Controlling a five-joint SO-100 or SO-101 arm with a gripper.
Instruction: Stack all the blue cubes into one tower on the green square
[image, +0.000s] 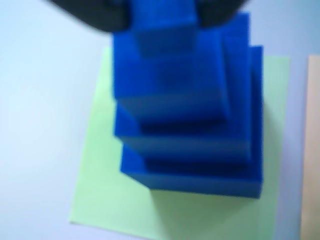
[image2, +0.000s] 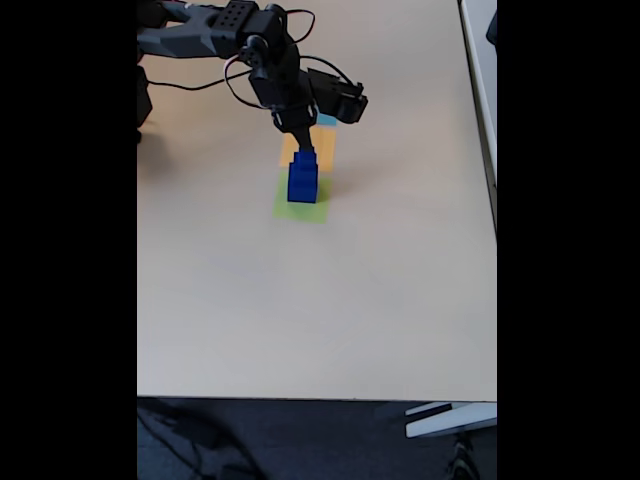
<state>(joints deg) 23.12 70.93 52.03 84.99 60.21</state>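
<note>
Several dark blue cubes form a stepped tower (image: 185, 135) on the pale green square (image: 100, 200), largest at the bottom. The smallest cube (image: 162, 27) sits on top. My gripper (image: 164, 15) comes in from the top edge of the wrist view, and its dark fingers (image: 95, 15) press against both sides of that top cube. The fixed view shows the tower (image2: 302, 180) upright on the green square (image2: 300, 210), with the gripper (image2: 304, 150) pointing down onto its top. The wrist image is blurred.
An orange square (image: 312, 150) lies just right of the green one in the wrist view. In the fixed view the orange square (image2: 325, 150) and a light-blue square (image2: 327, 120) lie behind the tower. The arm (image2: 250, 40) reaches in from the top left.
</note>
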